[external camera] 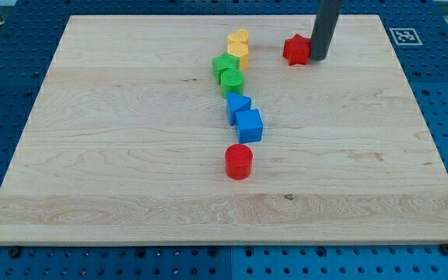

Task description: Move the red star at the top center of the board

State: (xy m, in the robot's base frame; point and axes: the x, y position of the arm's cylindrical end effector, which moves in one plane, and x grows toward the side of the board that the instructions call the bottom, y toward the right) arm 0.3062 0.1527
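Observation:
The red star (295,50) lies near the view's top, a little right of centre on the wooden board (115,155). My tip (318,57) stands against the star's right side, touching it. The rod rises out of the view's top edge.
A line of blocks runs down the middle: two yellow blocks (239,45), a green star (223,64), a green cylinder (232,79), a blue triangle (238,103), a blue cube (249,125) and a red cylinder (239,161). A marker tag (404,36) sits at the top right.

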